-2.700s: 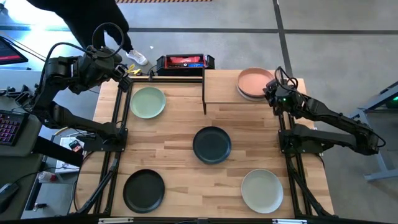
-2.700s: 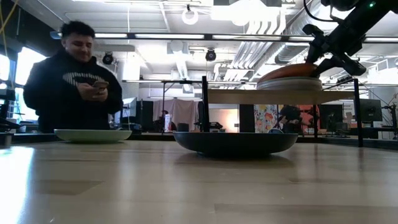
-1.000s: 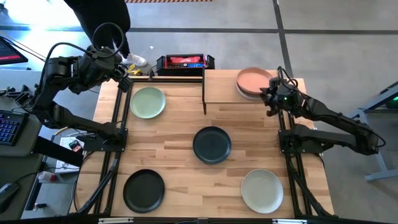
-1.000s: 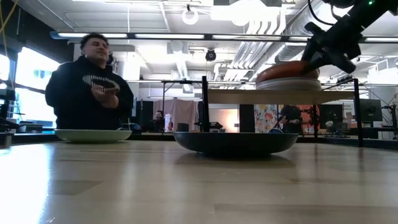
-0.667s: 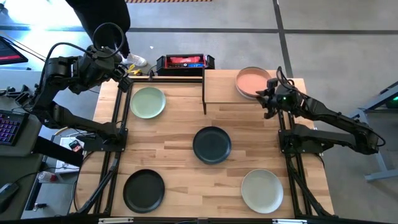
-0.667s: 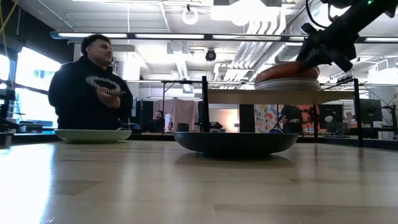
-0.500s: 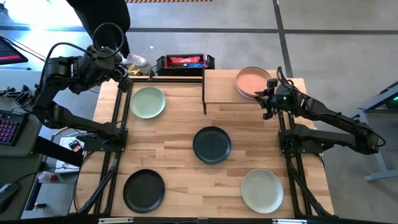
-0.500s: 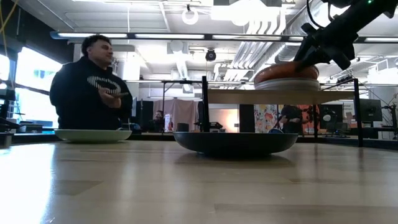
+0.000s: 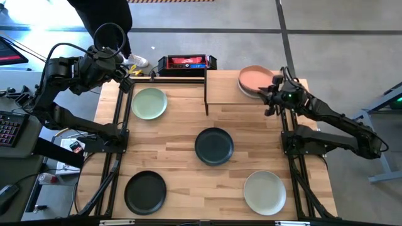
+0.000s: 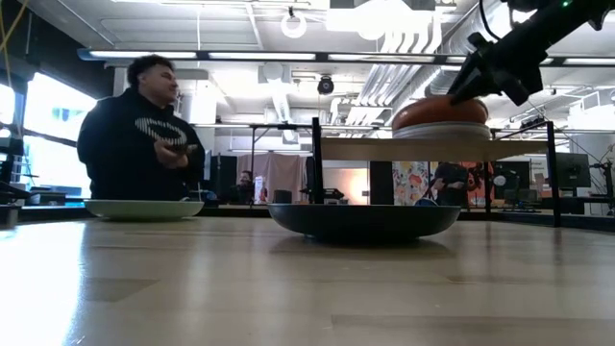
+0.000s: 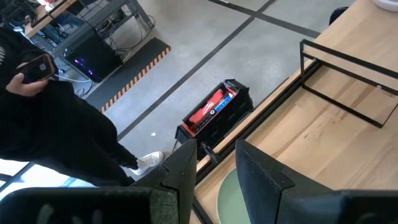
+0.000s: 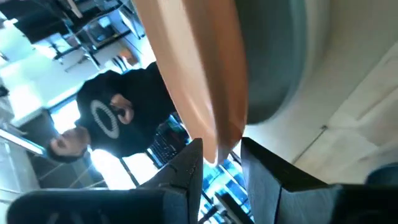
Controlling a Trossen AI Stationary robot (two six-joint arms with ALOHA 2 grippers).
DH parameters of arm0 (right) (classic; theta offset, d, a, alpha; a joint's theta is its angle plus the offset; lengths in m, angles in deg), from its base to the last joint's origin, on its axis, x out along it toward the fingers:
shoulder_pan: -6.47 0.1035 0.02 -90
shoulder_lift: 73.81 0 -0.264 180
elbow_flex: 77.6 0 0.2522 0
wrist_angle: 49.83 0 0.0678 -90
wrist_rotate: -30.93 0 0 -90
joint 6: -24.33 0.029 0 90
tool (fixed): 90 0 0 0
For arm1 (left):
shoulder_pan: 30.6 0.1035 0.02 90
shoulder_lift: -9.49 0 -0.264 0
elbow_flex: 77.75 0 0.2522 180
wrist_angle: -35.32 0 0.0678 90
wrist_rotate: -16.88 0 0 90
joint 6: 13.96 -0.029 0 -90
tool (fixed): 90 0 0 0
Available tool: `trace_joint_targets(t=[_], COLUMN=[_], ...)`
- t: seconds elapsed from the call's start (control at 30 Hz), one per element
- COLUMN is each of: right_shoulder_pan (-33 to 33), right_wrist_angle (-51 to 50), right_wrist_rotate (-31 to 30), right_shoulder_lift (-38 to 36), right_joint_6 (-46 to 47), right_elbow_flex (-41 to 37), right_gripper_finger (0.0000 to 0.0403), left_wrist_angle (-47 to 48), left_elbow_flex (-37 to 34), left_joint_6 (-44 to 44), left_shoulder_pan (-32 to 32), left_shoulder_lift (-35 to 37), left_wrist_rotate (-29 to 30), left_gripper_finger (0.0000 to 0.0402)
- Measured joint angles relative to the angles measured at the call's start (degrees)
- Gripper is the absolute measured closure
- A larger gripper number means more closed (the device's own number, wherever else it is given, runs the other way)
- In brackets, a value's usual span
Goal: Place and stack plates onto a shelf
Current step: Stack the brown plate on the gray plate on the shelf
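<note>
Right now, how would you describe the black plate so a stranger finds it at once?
Look at the table's near-left corner, far from the shelf. The black plate lies there alone, flat on the wood. It is darker than the teal plate at the centre.

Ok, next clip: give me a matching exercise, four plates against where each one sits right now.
Plates:
1. pale green plate
2. dark teal plate
3. black plate
4. terracotta pink plate

Places:
A. top of the stack on the shelf, its rim between the right gripper fingers
B. near-left part of the table
C. middle of the table
D. far-left part of the table, beside the shelf

Pairs: 1-D, 2-C, 3-B, 4-A
</note>
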Motion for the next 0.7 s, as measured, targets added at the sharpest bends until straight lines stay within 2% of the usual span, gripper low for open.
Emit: trace_joint_targets(t=[0.27,0.57,0.7], right_shoulder_pan=[0.0,0.0,0.04], right_wrist_angle=[-1.97,-0.44,-0.04], right_wrist_rotate=[-1.91,4.49,4.7], right_shoulder_lift=[0.0,-0.6,-0.74], right_joint_6=[0.29,-3.17,-5.54], right_elbow_flex=[0.0,0.0,0.0], right_gripper_finger=[0.0315,0.0315,0.0315], left_wrist_angle=[-0.01,-0.51,-0.5], left_elbow_flex=[-0.02,-0.02,0.0], left_joint_6=[0.06,0.07,0.09], left_shoulder_pan=[0.01,0.02,0.0], left_shoulder_lift=[0.0,-0.04,-0.04], left_wrist_rotate=[0.0,0.0,0.02], left_gripper_finger=[0.0302,0.0302,0.0302])
